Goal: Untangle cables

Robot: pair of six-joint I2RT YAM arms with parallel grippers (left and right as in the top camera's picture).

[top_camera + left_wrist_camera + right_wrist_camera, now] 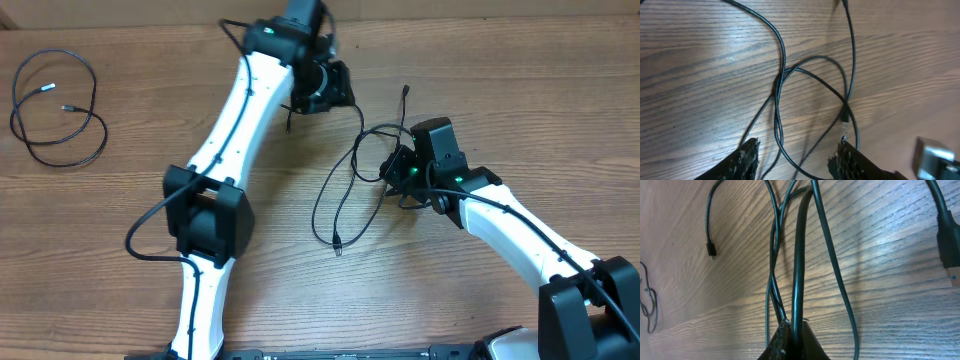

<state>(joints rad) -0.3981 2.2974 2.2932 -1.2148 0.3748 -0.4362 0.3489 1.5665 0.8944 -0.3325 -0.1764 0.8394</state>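
Two thin black cables lie tangled [352,172] on the wooden table between the arms. One plug end [337,243] points to the front, another [405,92] to the back. My right gripper [400,172] is shut on one cable of the tangle [799,260]; its jaws [791,326] pinch the cord while other strands pass beside them. My left gripper [325,88] is open [796,149] over crossing loops [781,80], holding nothing. A third cable [55,110] lies coiled apart at the far left.
A small plug [712,250] and a larger USB connector [950,245] show in the right wrist view. The left arm's own thicker wire [150,225] loops out beside its black middle joint. The right gripper's body [932,156] shows in the left wrist view.
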